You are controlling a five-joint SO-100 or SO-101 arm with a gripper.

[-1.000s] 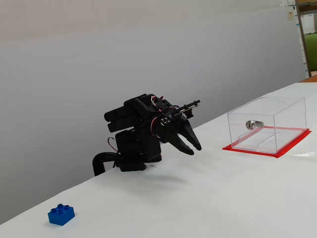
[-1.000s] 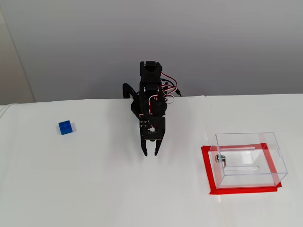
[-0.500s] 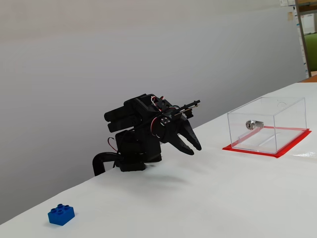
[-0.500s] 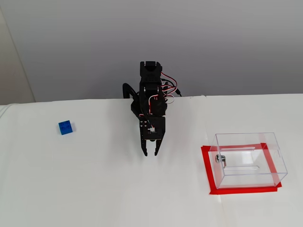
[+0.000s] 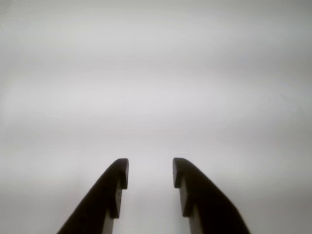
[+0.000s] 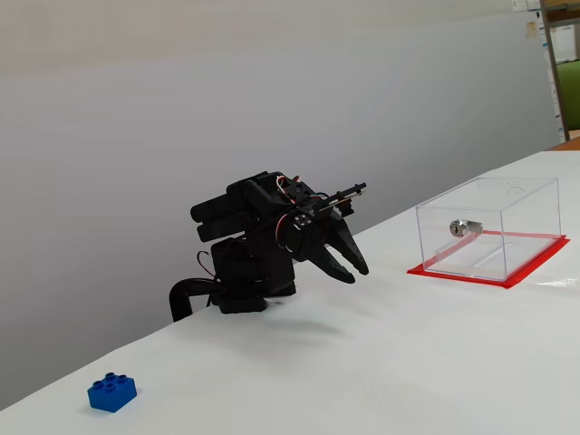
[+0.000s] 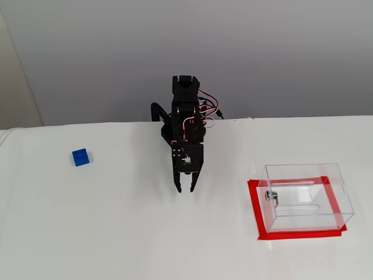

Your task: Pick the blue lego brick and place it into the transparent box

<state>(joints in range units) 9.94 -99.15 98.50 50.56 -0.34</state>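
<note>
Blue lego brick point(image 7: 81, 157) seen resting on the white counter point(image 7: 116, 233) toward its left edge in a fixed view, transparent box point(image 7: 306, 195) set near the right edge, jaws point(image 7: 185, 189) held slightly parted and empty between them, well apart from both.

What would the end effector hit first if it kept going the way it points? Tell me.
Probably only the bare white table. The end effector tilts down at empty tabletop, with the blue brick and the clear box well off to either side.
</note>
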